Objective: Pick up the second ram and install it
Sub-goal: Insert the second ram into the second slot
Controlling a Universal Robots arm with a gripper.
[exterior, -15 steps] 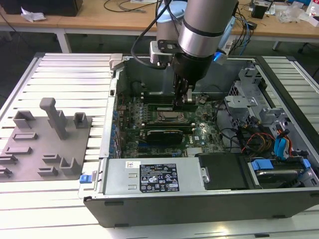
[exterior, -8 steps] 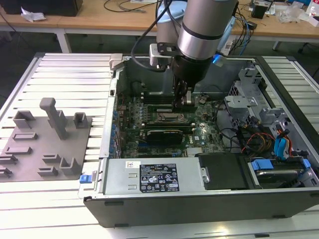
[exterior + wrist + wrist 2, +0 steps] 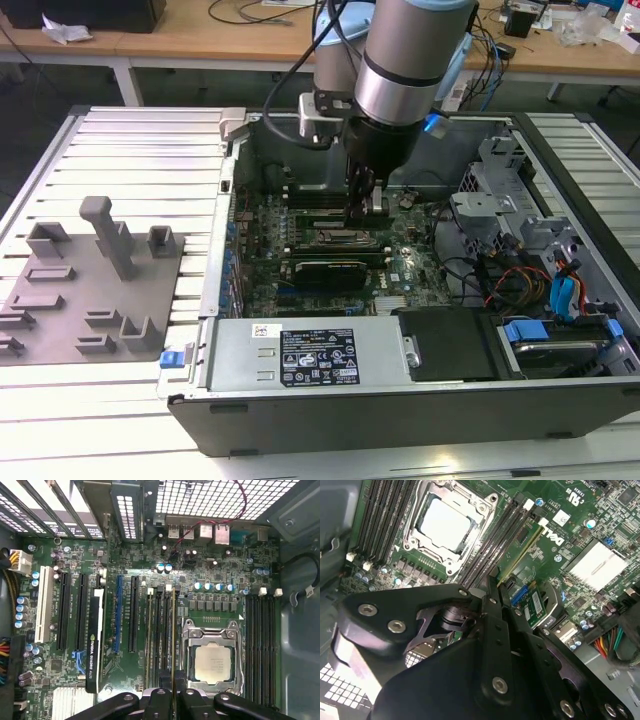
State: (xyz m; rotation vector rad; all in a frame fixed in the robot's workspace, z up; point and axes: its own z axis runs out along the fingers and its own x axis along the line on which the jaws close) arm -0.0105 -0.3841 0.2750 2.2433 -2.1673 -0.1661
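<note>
While the gripper [image 3: 173, 700] clamped the second ram [image 3: 173, 630] edge-on over a slot just left of the CPU socket [image 3: 212, 660], it looked light, stiff, fragile; best pinched along its top edge.

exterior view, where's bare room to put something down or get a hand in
Free: the ribbed panel between the grey fixture plate and the case wall. Crowded: the motherboard under the gripper, and the cable bundle at the exterior view's right.
</note>
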